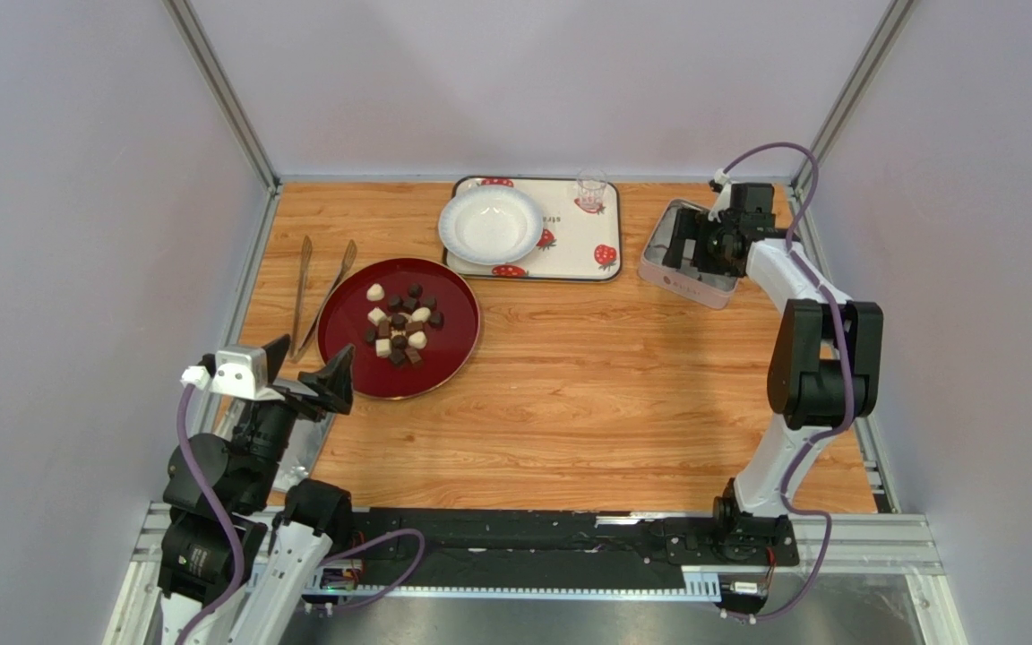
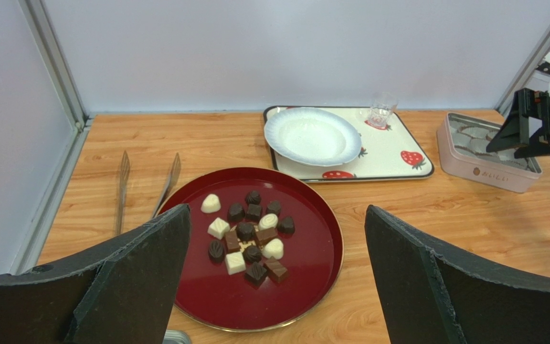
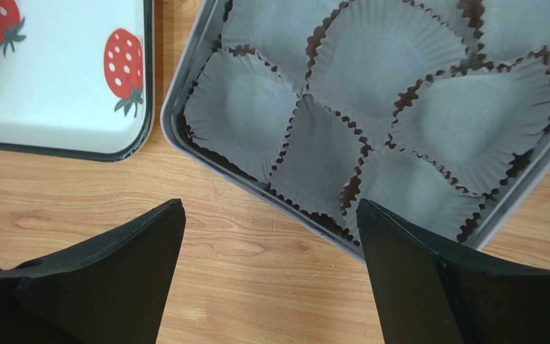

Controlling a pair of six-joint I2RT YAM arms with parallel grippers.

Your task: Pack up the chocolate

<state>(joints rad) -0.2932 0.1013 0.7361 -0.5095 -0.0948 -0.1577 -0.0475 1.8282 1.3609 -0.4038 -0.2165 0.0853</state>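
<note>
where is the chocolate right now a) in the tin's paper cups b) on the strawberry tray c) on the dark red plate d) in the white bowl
c: the chocolate sits clustered on the dark red plate, while the white bowl and the paper cups in view hold none.
</note>
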